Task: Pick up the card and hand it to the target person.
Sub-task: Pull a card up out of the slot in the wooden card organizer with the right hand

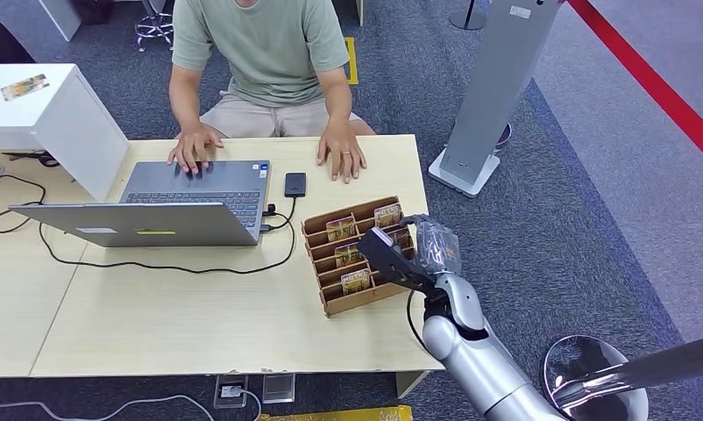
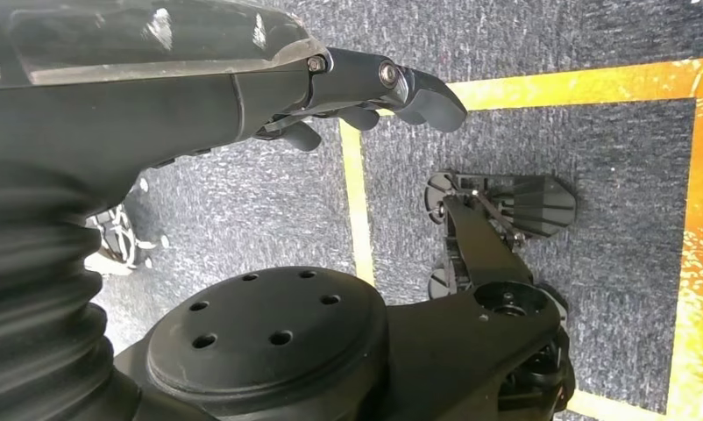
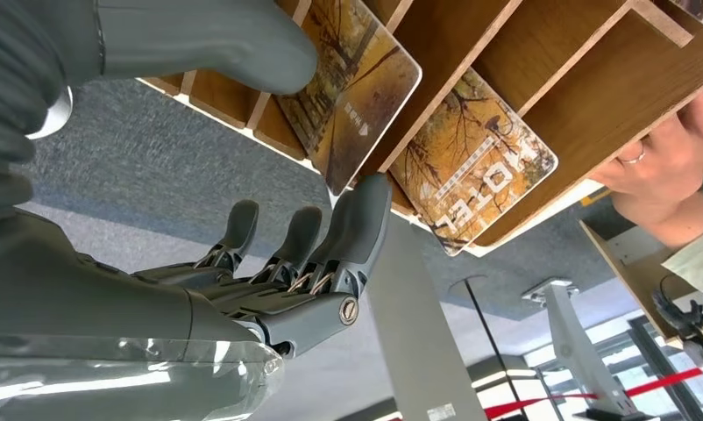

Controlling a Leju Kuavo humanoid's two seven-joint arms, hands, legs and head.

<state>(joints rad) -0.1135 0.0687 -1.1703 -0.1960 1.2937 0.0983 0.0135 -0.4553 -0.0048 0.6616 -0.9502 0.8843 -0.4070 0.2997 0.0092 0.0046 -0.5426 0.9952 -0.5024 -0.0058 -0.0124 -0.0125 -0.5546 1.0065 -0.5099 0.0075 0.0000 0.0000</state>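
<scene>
The right hand [image 1: 399, 250] stood at the right end of the wooden card rack [image 1: 330, 303], which sat near the desk's [image 1: 155, 324] right edge, toward the front. In the right wrist view the thumb [image 3: 199, 44] lay on one face of a card [image 3: 352, 88] and a fingertip [image 3: 365, 202] met that card's free edge from the other side, the remaining fingers extended beside it; the card appeared lightly pinched but remained seated in its slot. A second card [image 3: 471, 158], marked HOTEL, sat in the adjoining slot, just beside the first. The left hand [image 2: 365, 88] hung over the carpet with fingers slightly bent and nothing in them. The person [image 1: 269, 53] sat at the far edge of the desk, one hand [image 1: 342, 153] flat on the surface near a small black device, the other on a laptop [image 1: 190, 189]. Judged risks: the contact was at the card's edge, so the card could slip or pivot out during withdrawal; a skewed pull could jam the card against the slot divider and drag or tip the light rack toward the desk edge; the fingers could also catch the neighbouring card. During handover, the reach across the desk could pass near the black device and the laptop cable [image 1: 199, 267].
</scene>
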